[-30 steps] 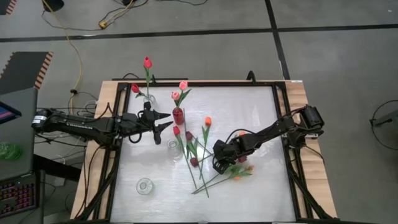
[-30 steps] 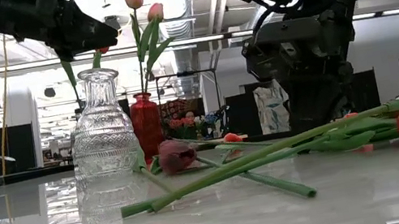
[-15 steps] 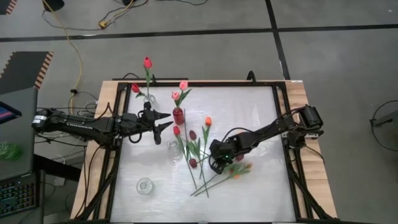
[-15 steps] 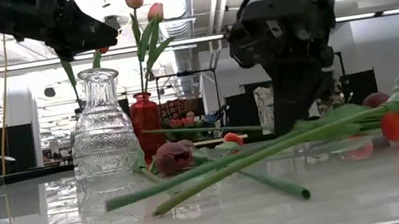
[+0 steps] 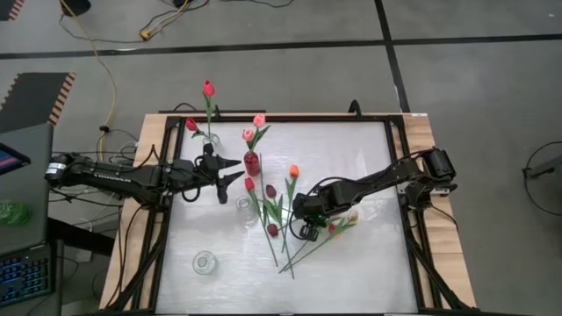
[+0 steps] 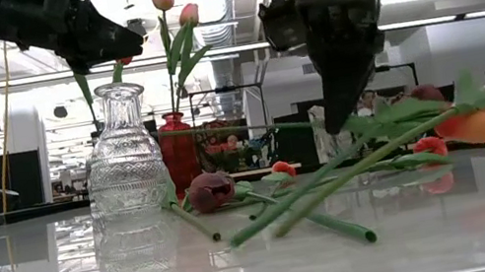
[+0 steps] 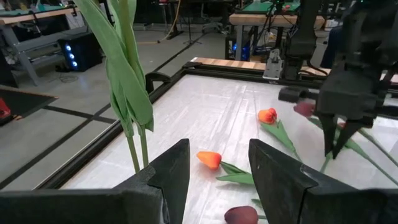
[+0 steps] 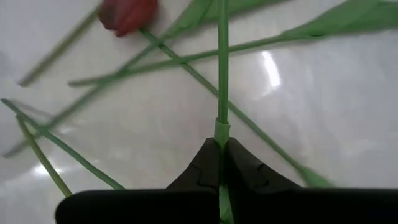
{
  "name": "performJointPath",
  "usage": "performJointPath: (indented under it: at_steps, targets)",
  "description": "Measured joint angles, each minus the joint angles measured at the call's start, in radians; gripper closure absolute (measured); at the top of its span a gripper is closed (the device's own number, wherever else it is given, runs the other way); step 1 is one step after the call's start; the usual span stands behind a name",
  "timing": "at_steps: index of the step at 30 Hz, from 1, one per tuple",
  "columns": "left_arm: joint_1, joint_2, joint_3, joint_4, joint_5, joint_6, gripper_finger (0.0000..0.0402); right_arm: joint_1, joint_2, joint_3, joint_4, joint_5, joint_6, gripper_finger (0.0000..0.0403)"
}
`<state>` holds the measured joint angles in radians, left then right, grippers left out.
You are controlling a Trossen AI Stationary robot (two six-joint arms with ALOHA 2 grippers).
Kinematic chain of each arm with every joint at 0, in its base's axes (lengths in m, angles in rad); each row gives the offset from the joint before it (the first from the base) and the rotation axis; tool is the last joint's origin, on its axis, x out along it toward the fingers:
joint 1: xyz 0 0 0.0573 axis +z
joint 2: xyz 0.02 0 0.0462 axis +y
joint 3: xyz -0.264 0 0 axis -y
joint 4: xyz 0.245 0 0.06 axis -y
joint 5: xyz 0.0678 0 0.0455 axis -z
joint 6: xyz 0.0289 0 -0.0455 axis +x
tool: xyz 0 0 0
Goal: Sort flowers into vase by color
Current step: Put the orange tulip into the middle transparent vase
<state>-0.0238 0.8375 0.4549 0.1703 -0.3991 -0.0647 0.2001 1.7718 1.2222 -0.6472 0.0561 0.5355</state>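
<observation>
Two arms work over the worktop (image 5: 351,263): the right gripper (image 5: 306,230) is clenched on a green stem (image 8: 222,93) amid loose flowers (image 5: 279,211) at mid-worktop, the orange bud (image 6: 469,127) raised off the surface. The left gripper (image 5: 233,171) hangs released beside the red vase (image 5: 251,163), which holds two pink tulips (image 5: 254,127).

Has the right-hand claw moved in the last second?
Yes. In the overhead view the right gripper, shut on a green stem, has shifted slightly up the picture, lifting the stem's flower end.
</observation>
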Motion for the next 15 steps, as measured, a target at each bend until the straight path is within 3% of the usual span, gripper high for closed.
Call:
performJointPath:
  at_steps: [15]
  targets:
    - [0.000,0.000,0.000,0.000,0.000,0.000,0.0248,0.002,-0.001,0.208,-0.320,0.252,-0.271,0.0368]
